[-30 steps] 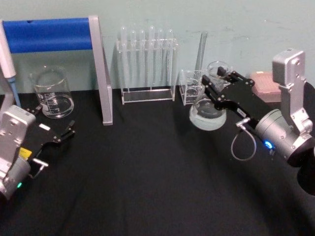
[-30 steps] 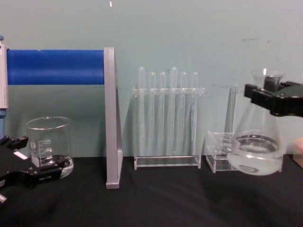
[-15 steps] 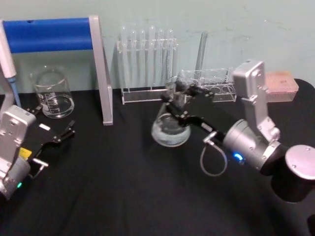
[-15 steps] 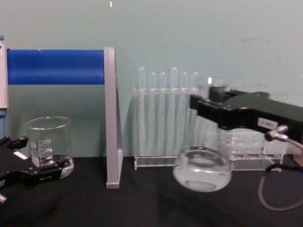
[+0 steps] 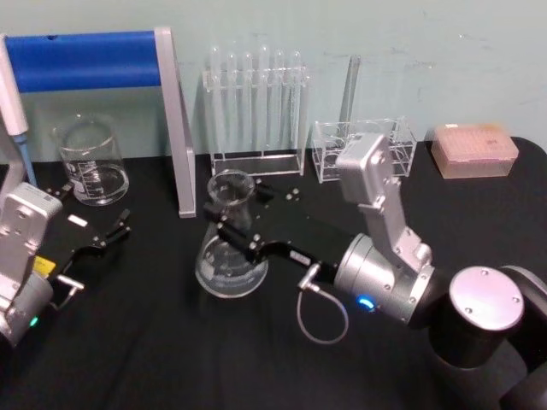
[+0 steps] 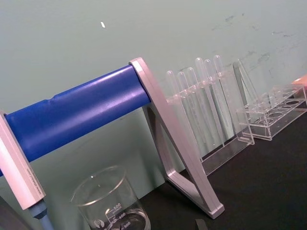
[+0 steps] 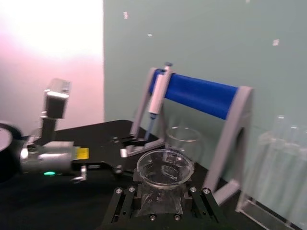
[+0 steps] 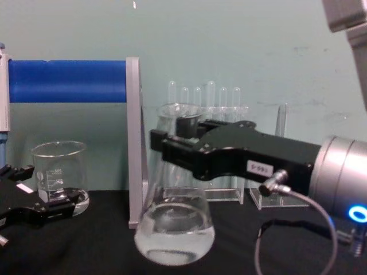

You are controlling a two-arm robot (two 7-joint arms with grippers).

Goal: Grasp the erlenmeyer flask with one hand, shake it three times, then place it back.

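The erlenmeyer flask (image 5: 229, 256) is clear glass with a little liquid swirling in its wide base (image 8: 175, 229). My right gripper (image 5: 232, 220) is shut on its narrow neck, one black finger on each side, just below the flared lip (image 7: 164, 167). The flask hangs left of the table's middle, near the grey stand leg, slightly tilted; whether its base touches the cloth I cannot tell. My left gripper (image 5: 91, 213) rests open at the table's left, in front of the beaker, holding nothing.
A glass beaker (image 5: 90, 162) stands at the back left under the blue-barred stand (image 5: 85, 60), where a pipette (image 5: 13, 102) hangs. A test tube rack (image 5: 255, 111), a small clear rack (image 5: 363, 145) and a pink tip box (image 5: 474, 147) line the back.
My right gripper has swung the flask from the far right across to the left of the middle and nearer to me. The liquid has sloshed. The left arm has not moved.
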